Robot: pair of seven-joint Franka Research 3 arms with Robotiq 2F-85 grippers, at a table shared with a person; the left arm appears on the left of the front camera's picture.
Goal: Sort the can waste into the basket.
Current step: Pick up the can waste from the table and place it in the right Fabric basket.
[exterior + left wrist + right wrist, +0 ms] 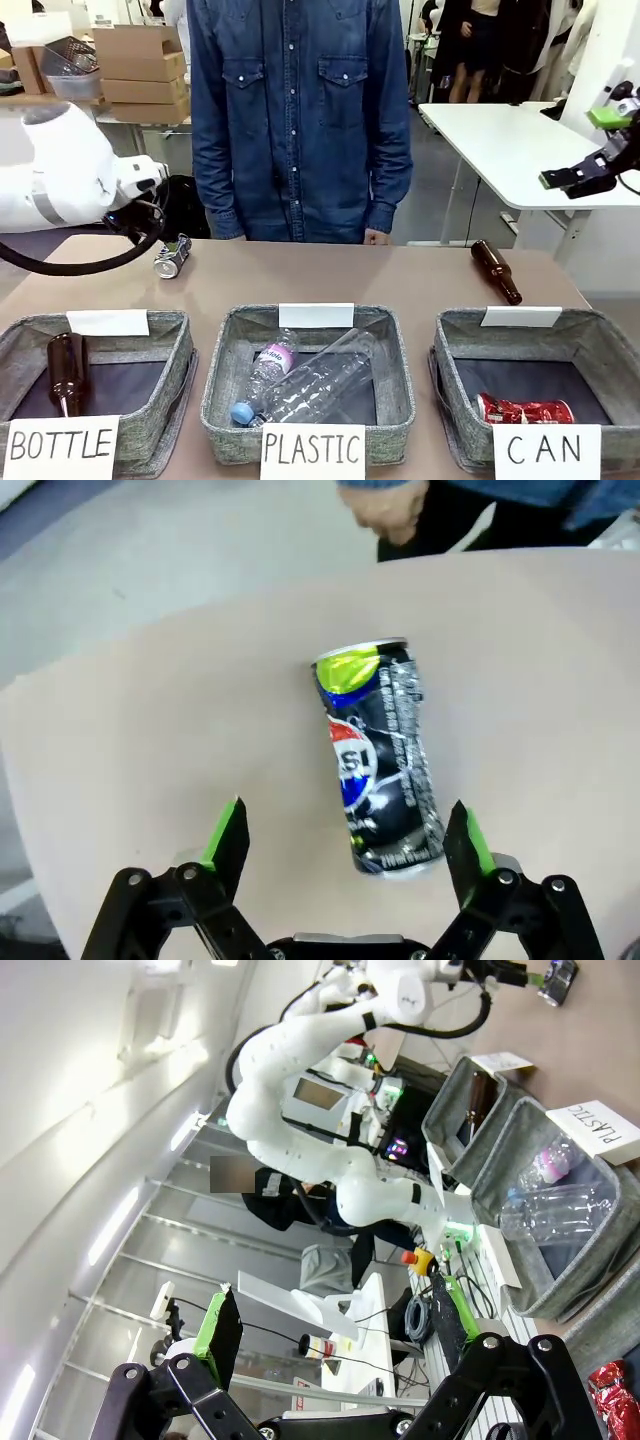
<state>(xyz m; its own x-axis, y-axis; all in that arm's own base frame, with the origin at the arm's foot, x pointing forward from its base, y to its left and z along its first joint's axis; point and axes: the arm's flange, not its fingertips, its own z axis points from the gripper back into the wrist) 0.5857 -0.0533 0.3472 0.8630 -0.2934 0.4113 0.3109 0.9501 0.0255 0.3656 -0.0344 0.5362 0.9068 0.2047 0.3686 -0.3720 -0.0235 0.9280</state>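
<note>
bare tabletop (150, 740) on both sides of the dark blue can (385, 755), person's hand (392, 508) beyond the edge

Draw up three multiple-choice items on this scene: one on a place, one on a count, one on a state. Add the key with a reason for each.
1. Where does the dark blue can lie?
A. inside a basket
B. on the table, ahead of the left gripper
C. in a person's hand

2. How many brown bottles are in view?
A. one
B. two
C. four

3. How do the left gripper's fingers stand?
A. spread open
B. shut on the can
C. shut, empty

Key:
1 B, the left wrist view shows the can on its side on bare tabletop.
2 B, one lies in the BOTTLE basket and one on the table at the far right.
3 A, the green-padded fingers stand wide apart, one on either side of the can.
</note>
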